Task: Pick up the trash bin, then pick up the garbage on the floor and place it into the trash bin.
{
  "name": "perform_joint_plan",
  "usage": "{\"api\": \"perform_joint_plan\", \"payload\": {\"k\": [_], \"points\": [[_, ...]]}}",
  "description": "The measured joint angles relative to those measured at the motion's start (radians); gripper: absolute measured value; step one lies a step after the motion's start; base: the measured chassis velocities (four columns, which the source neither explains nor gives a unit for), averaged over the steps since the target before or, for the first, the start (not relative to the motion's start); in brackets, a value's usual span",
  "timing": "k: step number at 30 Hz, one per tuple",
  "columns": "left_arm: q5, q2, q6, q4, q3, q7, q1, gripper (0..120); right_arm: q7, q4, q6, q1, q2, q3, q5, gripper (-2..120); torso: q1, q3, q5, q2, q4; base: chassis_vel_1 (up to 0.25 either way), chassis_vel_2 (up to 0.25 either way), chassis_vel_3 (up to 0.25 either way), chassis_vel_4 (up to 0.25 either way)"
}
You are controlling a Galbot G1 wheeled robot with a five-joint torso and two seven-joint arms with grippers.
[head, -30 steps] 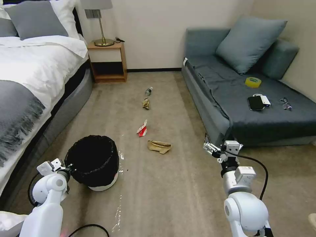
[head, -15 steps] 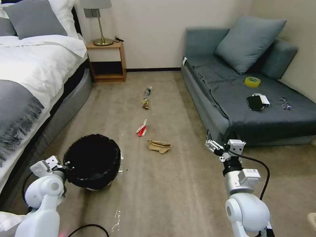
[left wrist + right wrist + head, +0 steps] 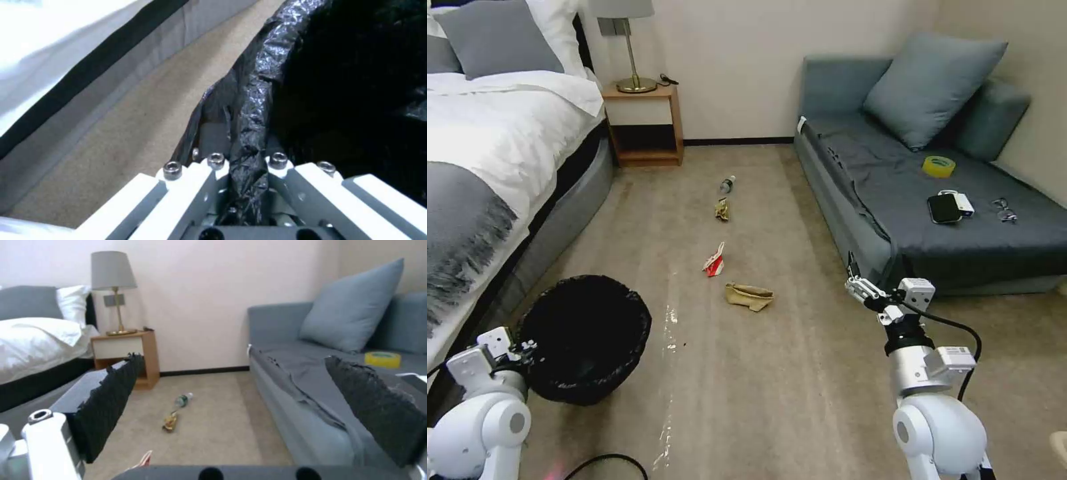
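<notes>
The trash bin [image 3: 584, 337], lined with a crinkly black bag, hangs tilted at the lower left, its mouth facing me. My left gripper [image 3: 520, 350] is shut on its near rim; the left wrist view shows the fingers [image 3: 213, 166] pinching the bag-covered rim of the trash bin [image 3: 262, 73]. The garbage lies in a row on the carpet: a brown paper bag [image 3: 749, 295], a red-and-white carton [image 3: 715, 260], a gold wrapper [image 3: 722, 210] and a small bottle [image 3: 728, 184]. My right gripper [image 3: 860, 288] hovers open by the sofa corner, right of the paper bag. Between its pads [image 3: 106, 400] I see the bottle [image 3: 183, 400] and wrapper [image 3: 170, 421].
A bed [image 3: 487, 167] runs along the left, with a nightstand [image 3: 644, 127] and lamp at the far wall. A grey sofa [image 3: 934, 200] on the right holds a yellow tape roll [image 3: 939, 165], a phone and glasses. A black cable [image 3: 607, 461] lies near my base.
My left arm has drawn the bin toward me and to the left, lifting and tipping it, so its white base is hidden. The right gripper has drifted slightly right.
</notes>
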Motion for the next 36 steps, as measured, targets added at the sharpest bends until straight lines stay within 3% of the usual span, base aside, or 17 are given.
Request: {"api": "perform_joint_plan", "payload": {"k": [11,36], "points": [[-0.002,-0.007,-0.016,0.008,-0.01,0.007,-0.005,2,-0.03,-0.014,0.028,-0.002,-0.002,0.002,-0.003,100,0.0,0.0,0.0,0.0,0.0,-0.007,0.005,0.004,-0.008],[-0.003,-0.009,-0.04,0.037,-0.015,0.018,-0.019,2,-0.034,-0.021,0.039,-0.011,-0.001,0.0,-0.022,100,0.0,0.0,0.0,0.0,0.0,-0.135,0.14,0.137,-0.14]]}}
